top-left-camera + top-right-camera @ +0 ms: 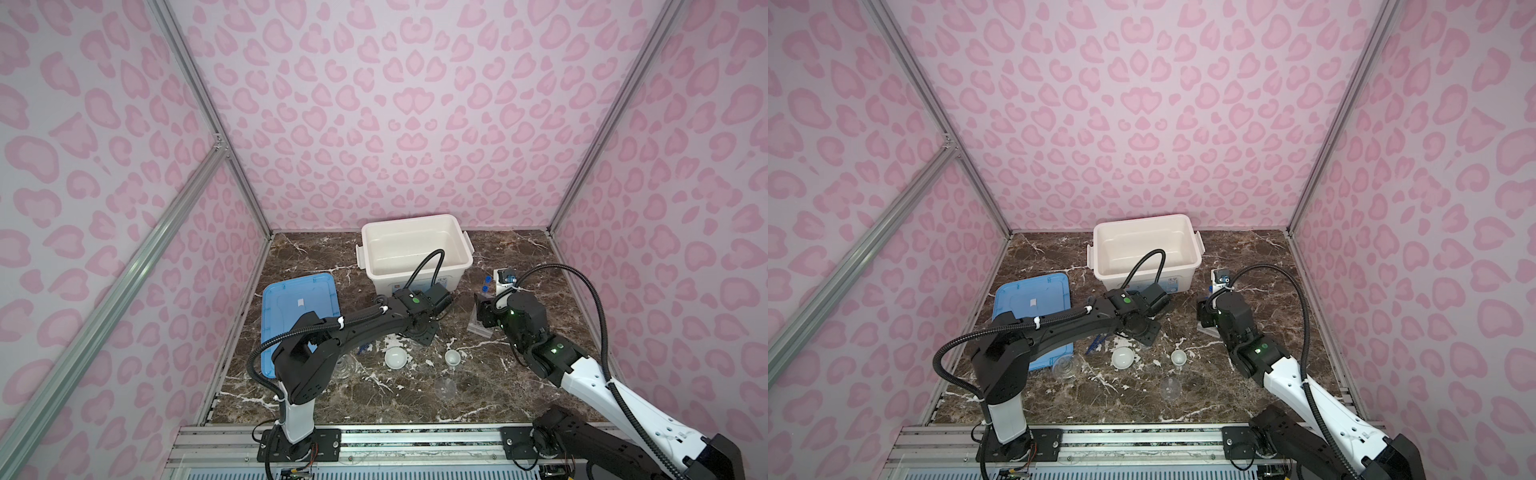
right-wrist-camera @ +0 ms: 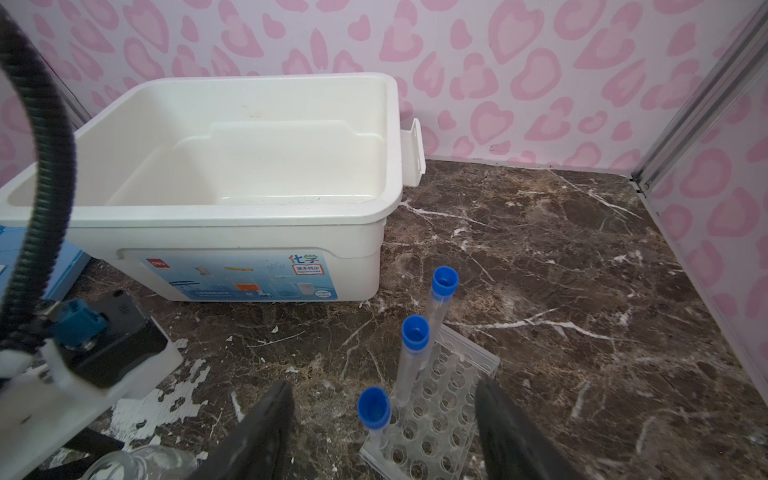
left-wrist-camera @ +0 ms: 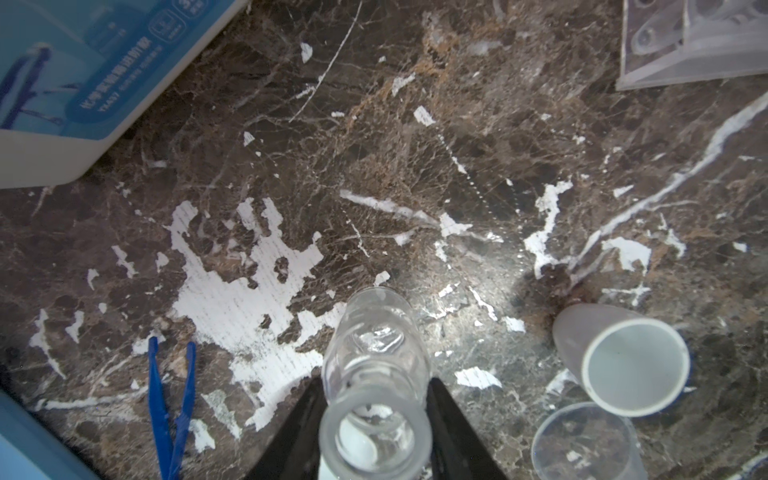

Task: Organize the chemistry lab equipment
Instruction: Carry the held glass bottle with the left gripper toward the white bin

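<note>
My left gripper (image 3: 376,419) is part open around a clear glass flask (image 3: 374,353), one black finger on each side of its neck, low over the marble in front of the bin. Dark blue tweezers (image 3: 172,407) lie to one side of it, and a small white bowl (image 3: 623,365) and a clear beaker (image 3: 582,444) to the other. In both top views a wider white bowl (image 1: 395,357) sits near the middle. My right gripper (image 2: 382,386) is open over the clear holed rack (image 2: 440,407), where three blue-capped test tubes (image 2: 415,332) stand.
The large white bin (image 1: 415,232) stands at the back centre, and the flat blue lid (image 1: 299,307) lies at the left under my left arm. Another glass flask (image 1: 1065,368) sits by the lid's near corner. Pink patterned walls close in three sides.
</note>
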You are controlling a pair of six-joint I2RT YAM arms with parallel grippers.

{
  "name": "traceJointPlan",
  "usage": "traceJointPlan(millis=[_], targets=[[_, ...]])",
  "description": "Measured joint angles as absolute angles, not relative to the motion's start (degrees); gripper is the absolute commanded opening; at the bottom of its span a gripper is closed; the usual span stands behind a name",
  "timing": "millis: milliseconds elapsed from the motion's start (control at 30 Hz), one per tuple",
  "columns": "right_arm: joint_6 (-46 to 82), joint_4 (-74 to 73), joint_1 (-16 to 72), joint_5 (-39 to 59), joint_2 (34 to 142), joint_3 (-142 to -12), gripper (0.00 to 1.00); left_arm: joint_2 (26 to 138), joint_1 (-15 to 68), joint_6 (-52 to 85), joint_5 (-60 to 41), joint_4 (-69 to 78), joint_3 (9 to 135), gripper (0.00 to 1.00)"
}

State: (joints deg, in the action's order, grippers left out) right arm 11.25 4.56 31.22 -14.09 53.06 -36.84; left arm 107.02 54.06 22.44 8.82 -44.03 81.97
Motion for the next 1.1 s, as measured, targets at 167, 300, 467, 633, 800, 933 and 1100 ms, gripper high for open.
traceJointPlan(millis=[167,300,467,633,800,933,1100], targets=[[11.25,4.58,31.11,-14.09,53.04,-36.84,0.71,107.13,54.06,22.44,8.84,-44.05,82.0,0.45],[11.22,4.58,30.83,-14.04,53.01,-36.8,0.71,107.35,54.04,22.41,8.82,-44.05,81.97,0.49],[11.22,4.58,30.63,-14.0,52.71,-36.75,0.71,107.57,54.0,22.44,8.84,-44.1,82.0,0.49],[11.22,4.58,30.63,-13.91,52.58,-36.36,0.71,107.57,54.0,22.44,8.84,-44.14,82.0,0.46],[11.22,4.67,30.41,-13.91,52.4,-36.21,0.71,107.87,54.0,22.44,8.84,-44.34,82.21,0.41],[11.22,4.67,30.24,-13.89,52.14,-36.12,0.71,107.9,54.0,22.41,8.86,-44.82,82.41,0.39],[11.22,4.73,30.0,-13.89,51.92,-36.12,0.71,107.9,54.0,22.41,8.93,-44.99,82.5,0.37]])
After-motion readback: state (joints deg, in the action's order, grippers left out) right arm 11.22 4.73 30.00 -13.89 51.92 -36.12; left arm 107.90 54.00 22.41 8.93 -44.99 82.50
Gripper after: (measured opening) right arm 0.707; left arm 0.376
